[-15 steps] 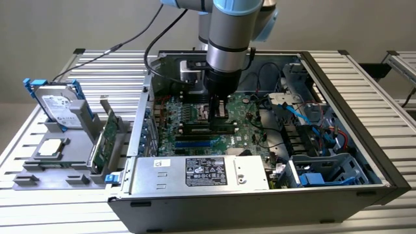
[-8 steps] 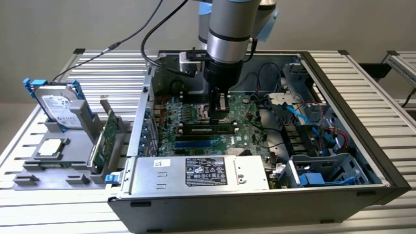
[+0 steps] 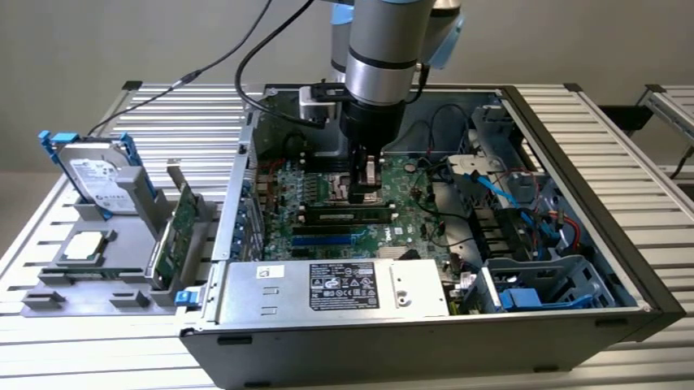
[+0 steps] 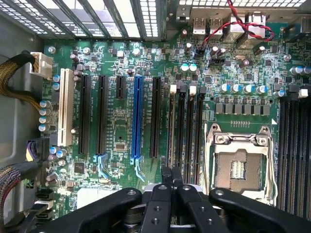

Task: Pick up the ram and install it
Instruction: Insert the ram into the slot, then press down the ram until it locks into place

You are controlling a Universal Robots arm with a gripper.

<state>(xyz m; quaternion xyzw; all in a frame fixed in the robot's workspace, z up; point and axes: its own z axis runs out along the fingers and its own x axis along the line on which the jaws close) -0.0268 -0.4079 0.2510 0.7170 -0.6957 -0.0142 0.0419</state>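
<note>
We see the ram as a long, narrow stick with dark chips. It stands on edge in a memory slot of the motherboard, near the middle of the exterior view, with further slots just below it in the frame. The gripper hangs straight down over the board, its tip right at the ram's upper edge; we cannot tell whether they touch.

In the wrist view, the gripper has its two black fingers pressed together with nothing visible between them. They point at the bank of black memory slots, between the blue expansion slot and the open CPU socket. We cannot tell from this view which slot holds the stick.

The board lies inside an open computer case, with the silver power supply along the lower edge. On the exterior view's left, outside the case, a grey holder carries a green expansion card and a hard drive with blue rails. Everything rests on a ribbed aluminium table.
</note>
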